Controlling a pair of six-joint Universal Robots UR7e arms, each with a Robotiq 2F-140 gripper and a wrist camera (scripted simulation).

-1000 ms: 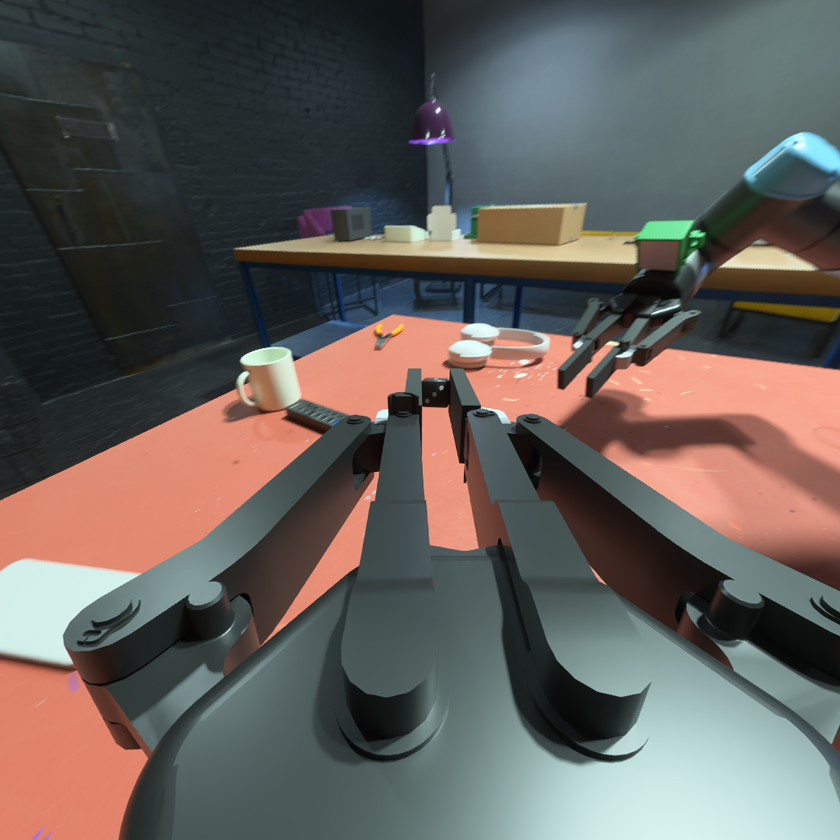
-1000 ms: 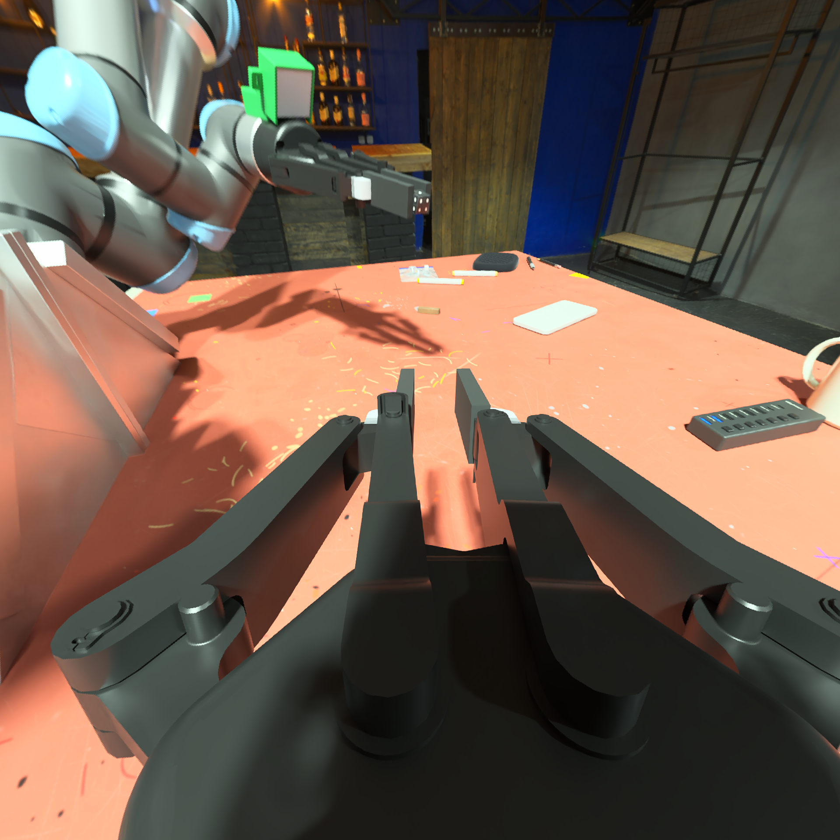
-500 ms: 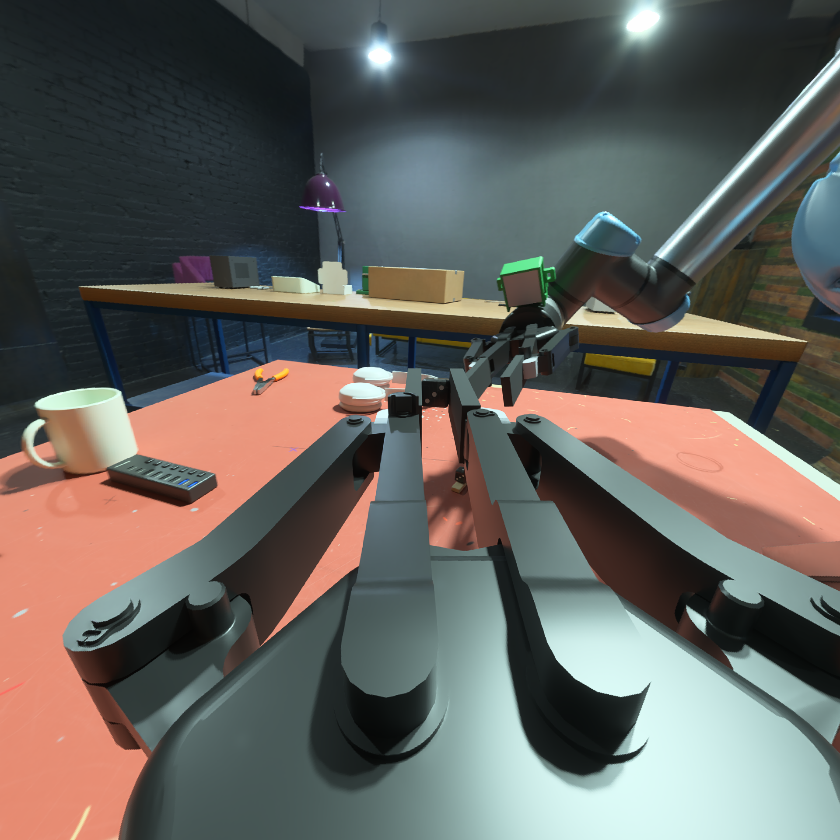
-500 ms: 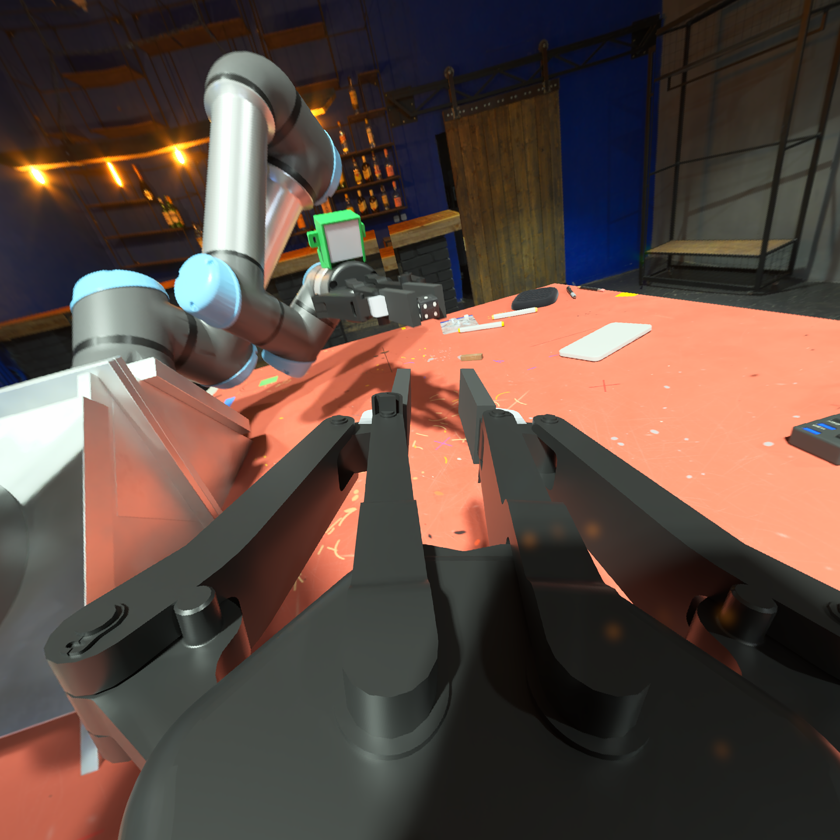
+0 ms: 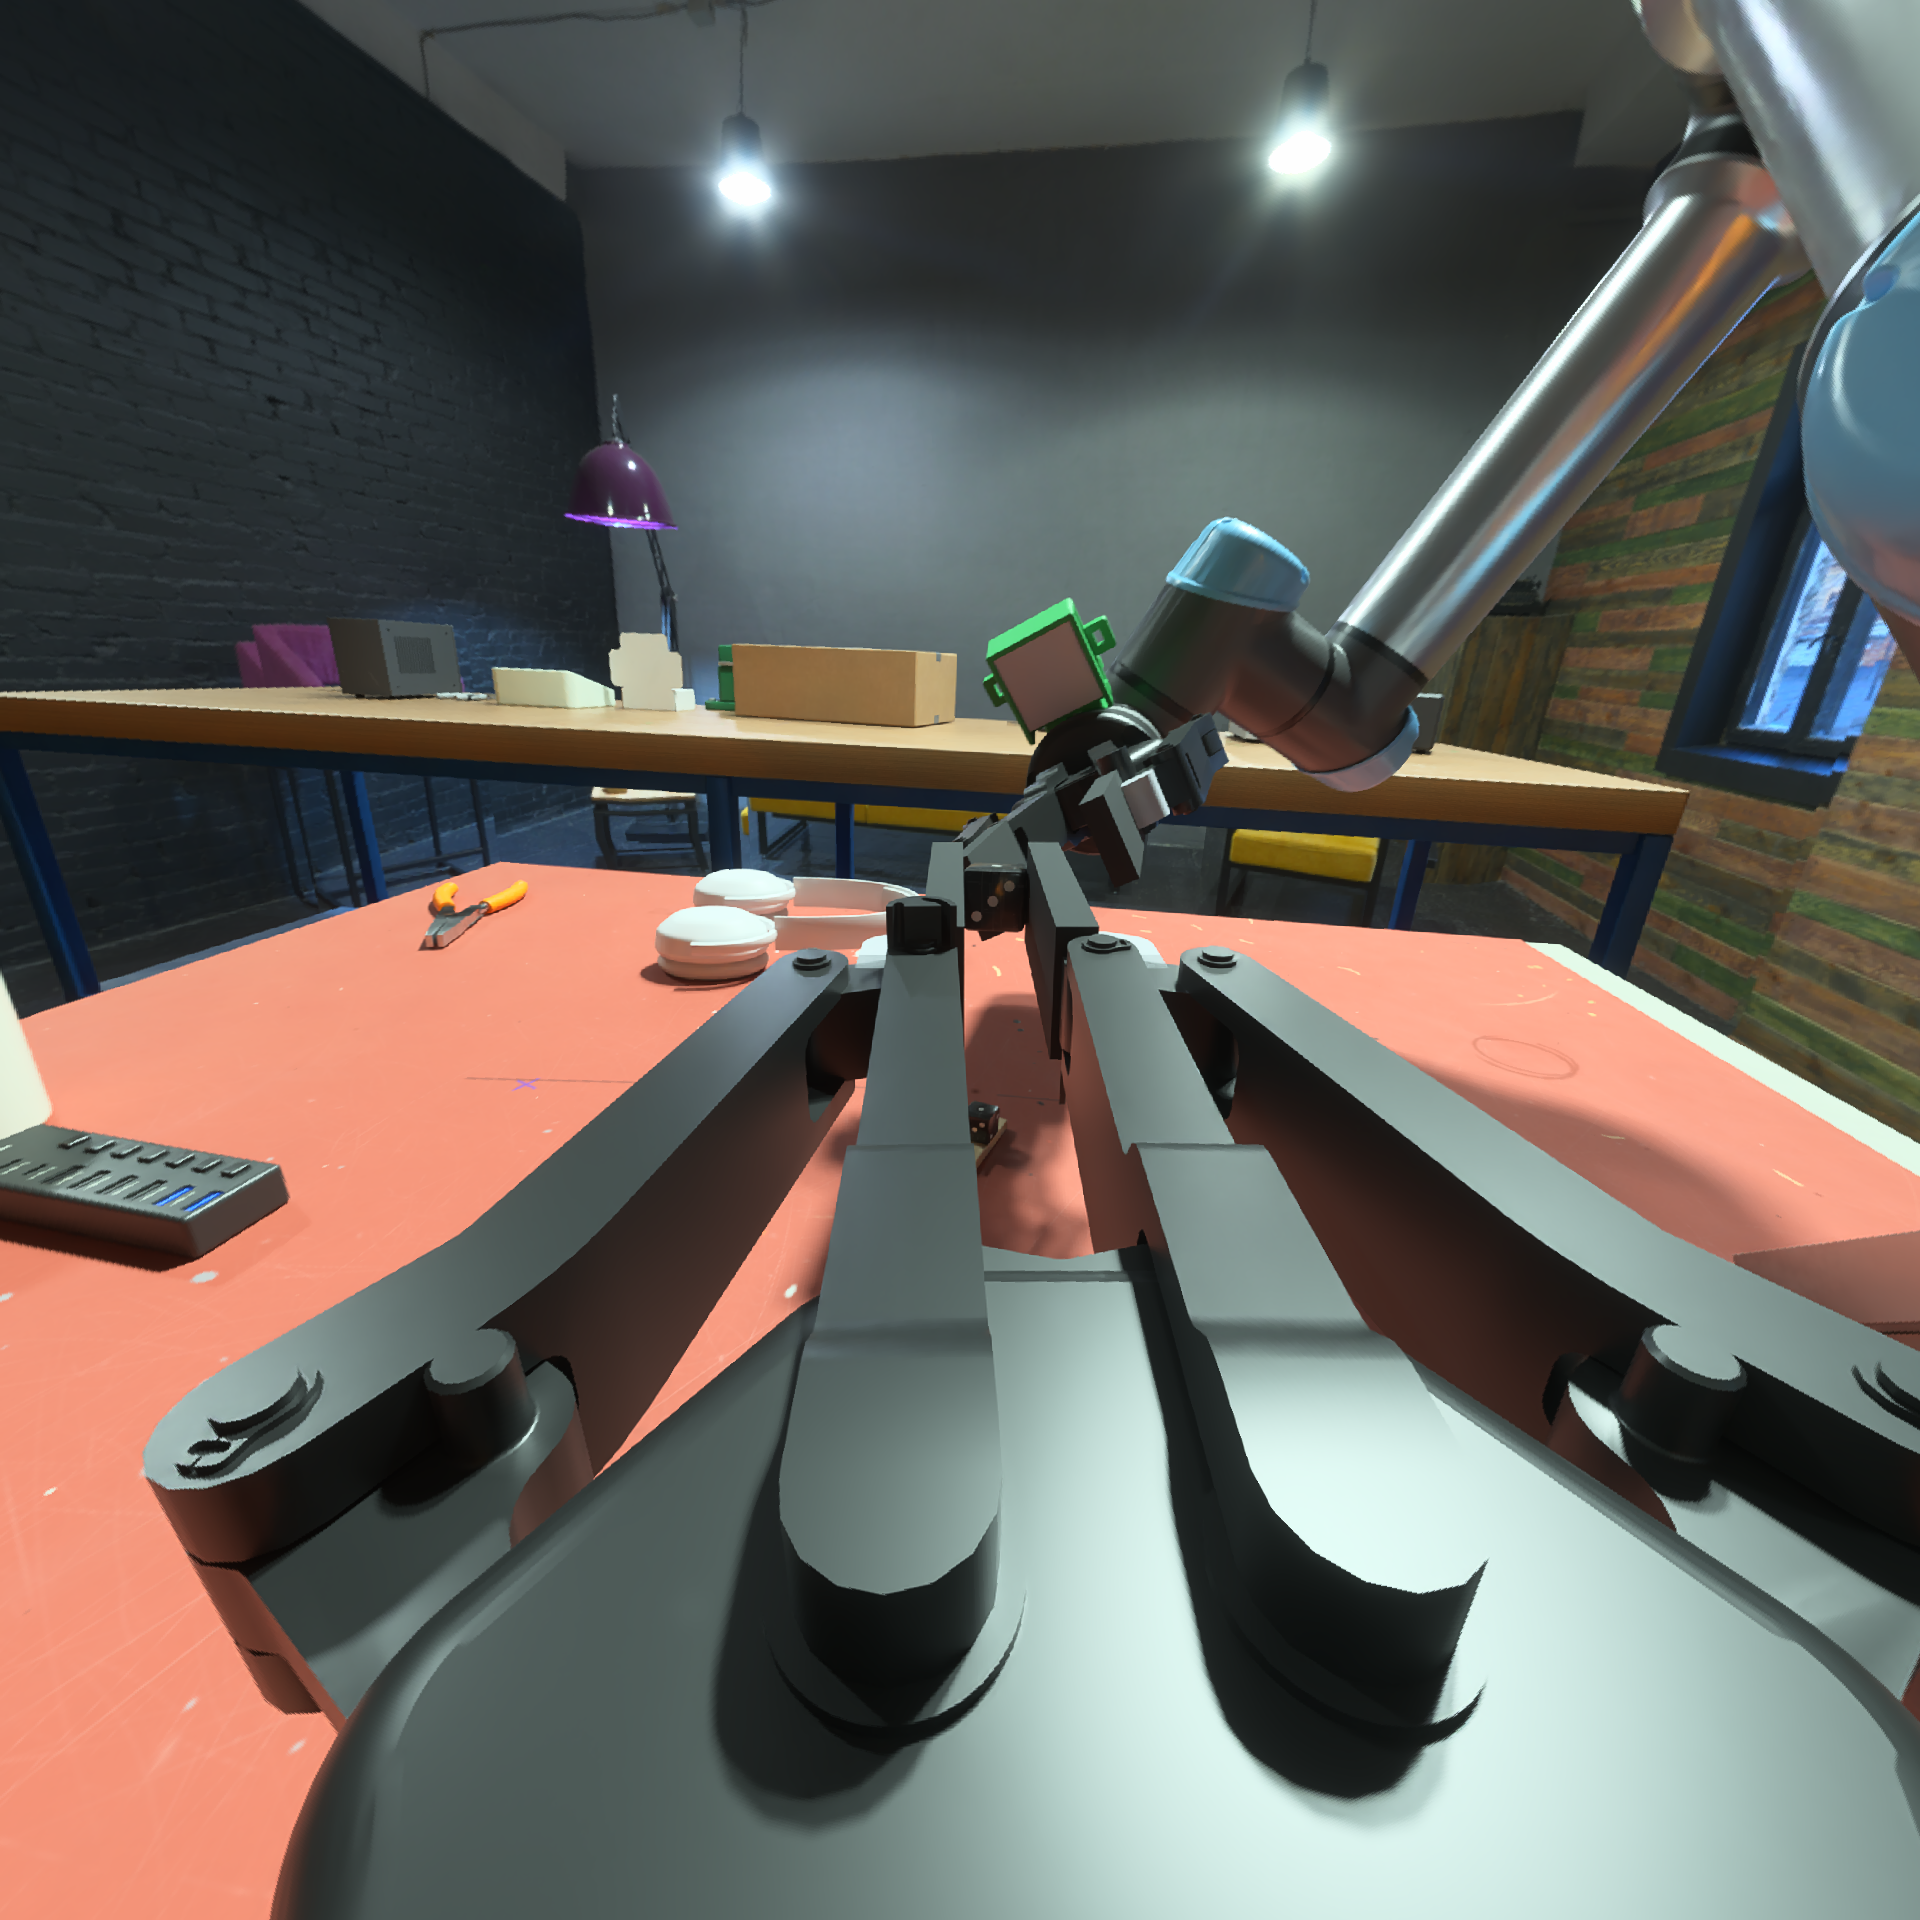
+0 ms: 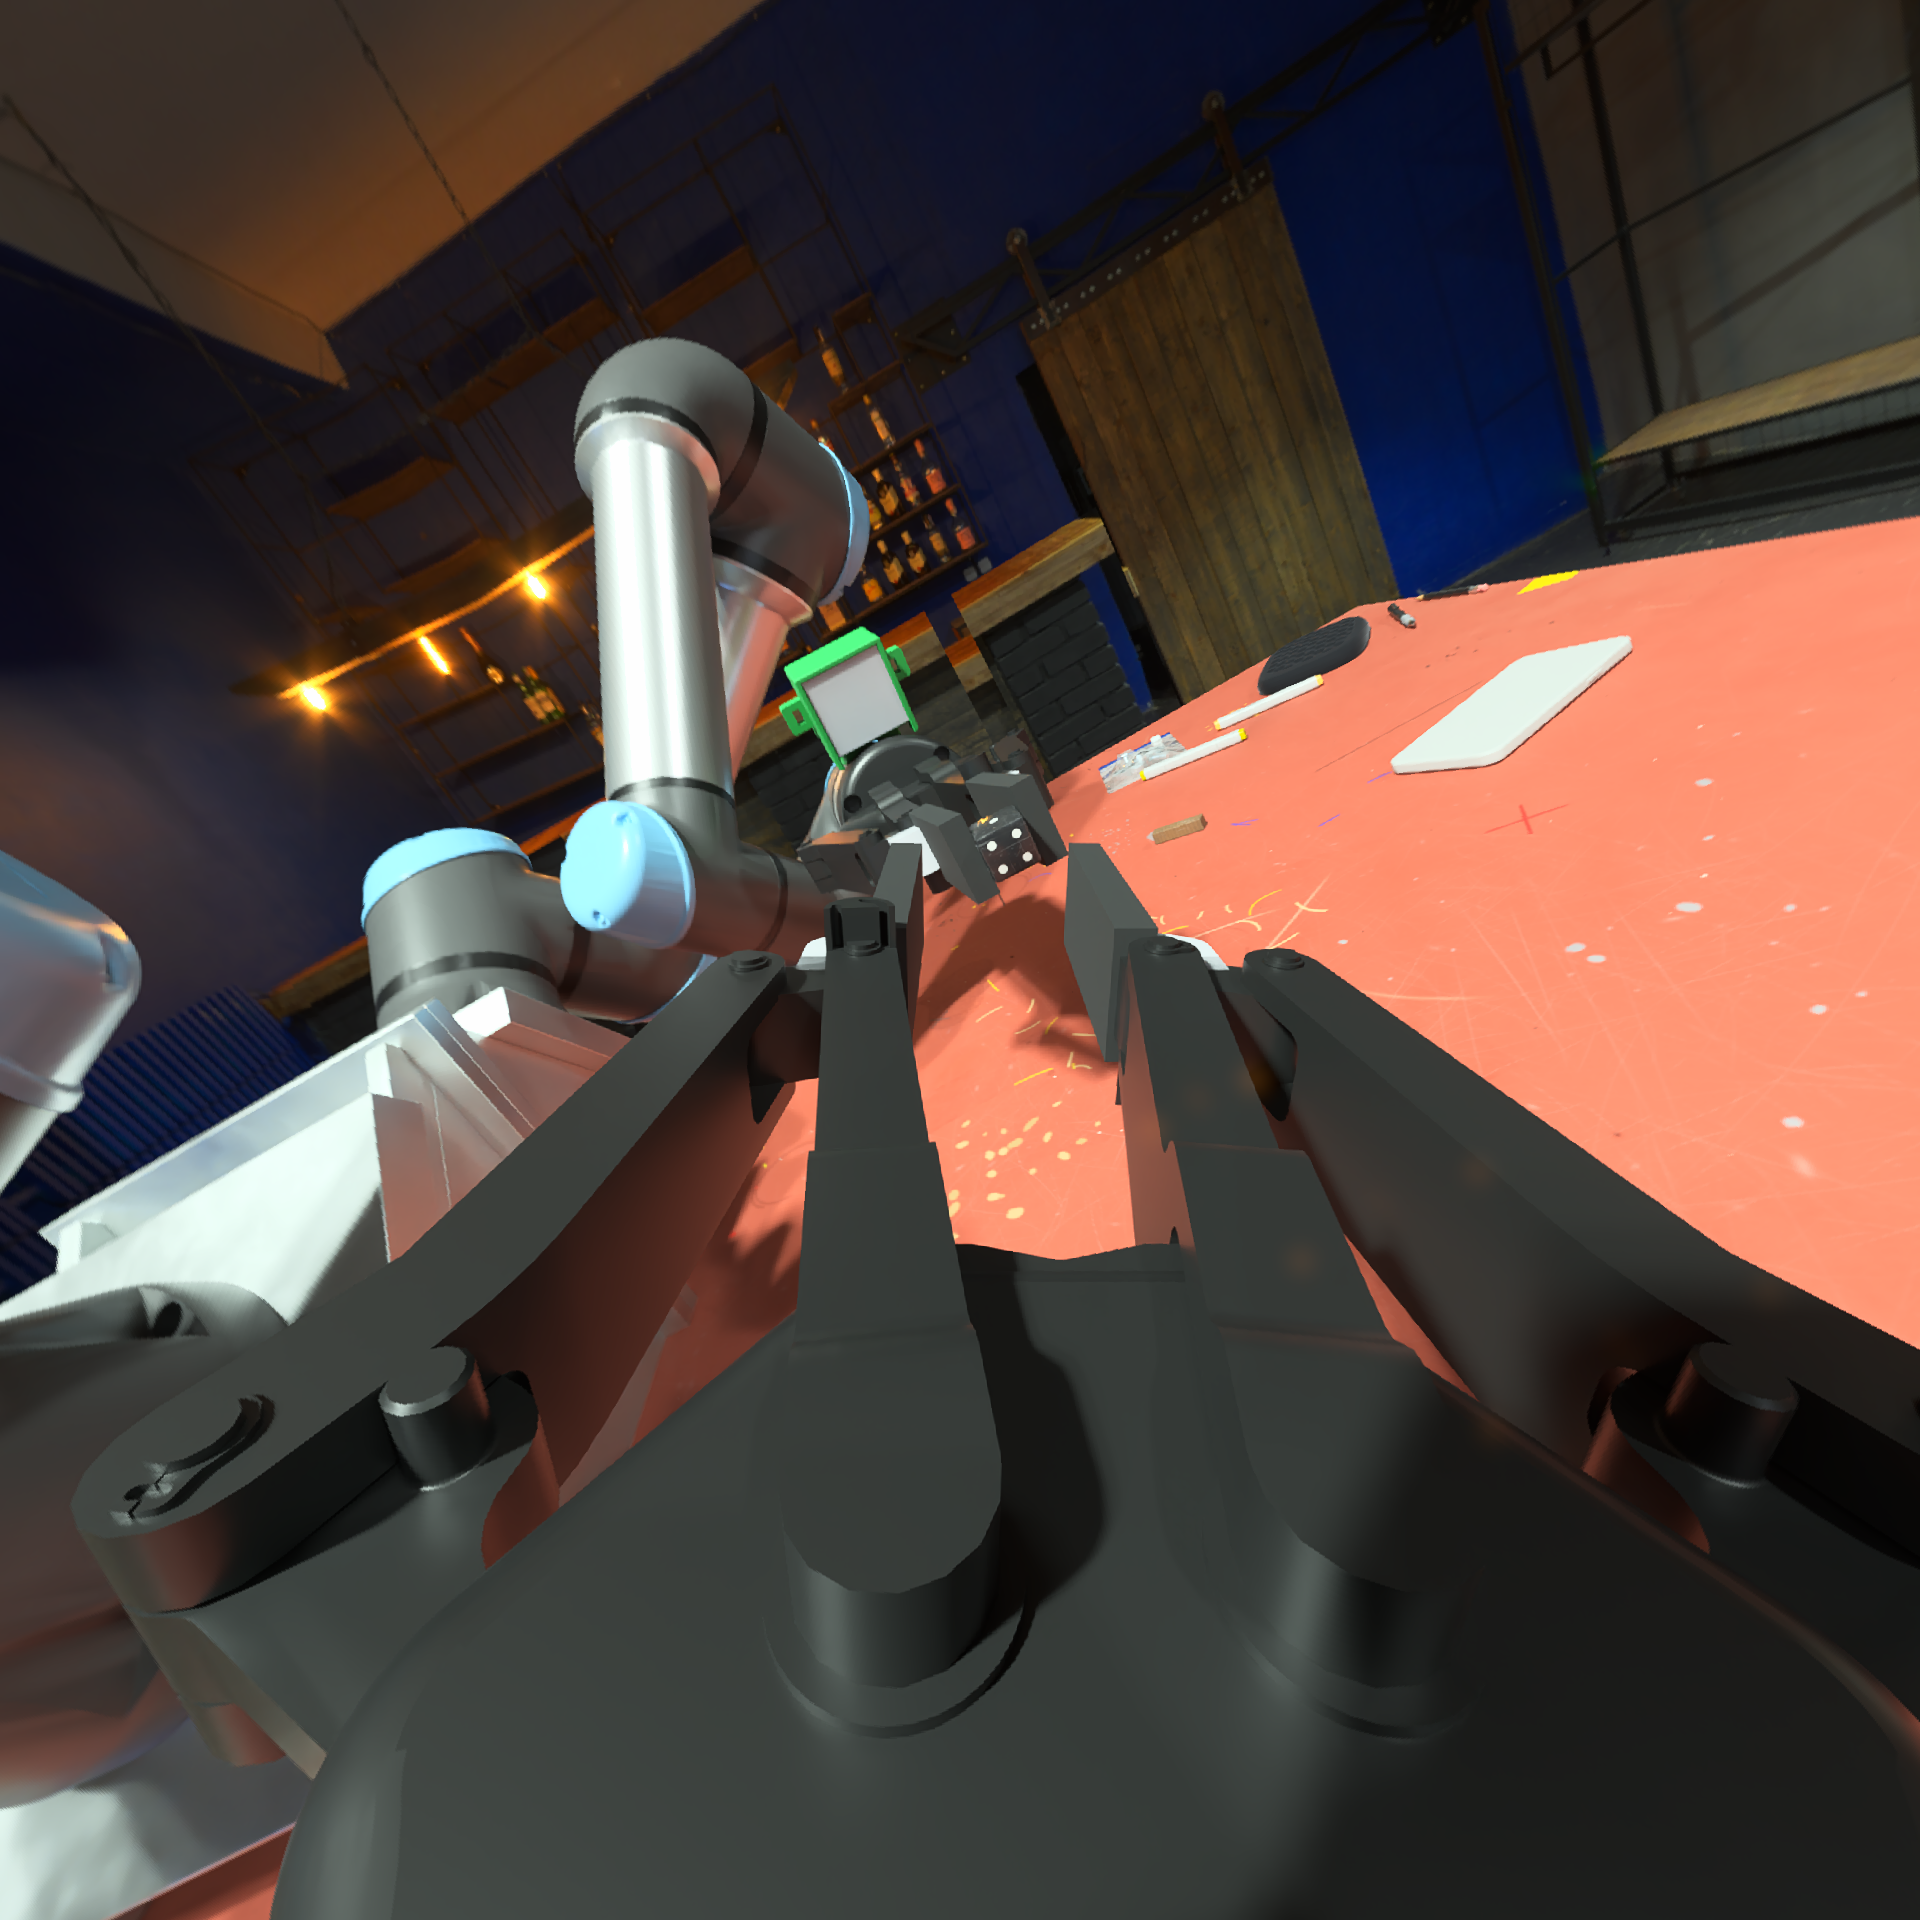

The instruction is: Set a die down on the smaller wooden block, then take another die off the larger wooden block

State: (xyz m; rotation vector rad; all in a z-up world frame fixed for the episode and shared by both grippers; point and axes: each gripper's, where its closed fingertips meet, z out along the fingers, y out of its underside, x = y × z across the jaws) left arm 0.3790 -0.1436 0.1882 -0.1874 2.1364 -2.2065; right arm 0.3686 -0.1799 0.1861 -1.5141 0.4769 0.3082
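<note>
Black die (image 5: 992, 896) clamped between left pincer (image 5: 995, 883) tips

We see the right gripper (image 5: 1081, 821) crowding the space just beyond the left gripper (image 5: 995, 899). Headphones (image 5: 748, 920) obstruct the left; the table (image 5: 1455, 1101) lies open rightward.

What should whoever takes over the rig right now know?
Left gripper: shut on a black die, held above the table.
Right gripper: open, empty, close to the left one.
Second die: sits on a wooden block on the table, seen between the left fingers; which block it is, I cannot tell.
A small wooden piece lies farther off.
Done: first die gripped.
Left: set it on the smaller block, then take the other die off the larger block.
</note>
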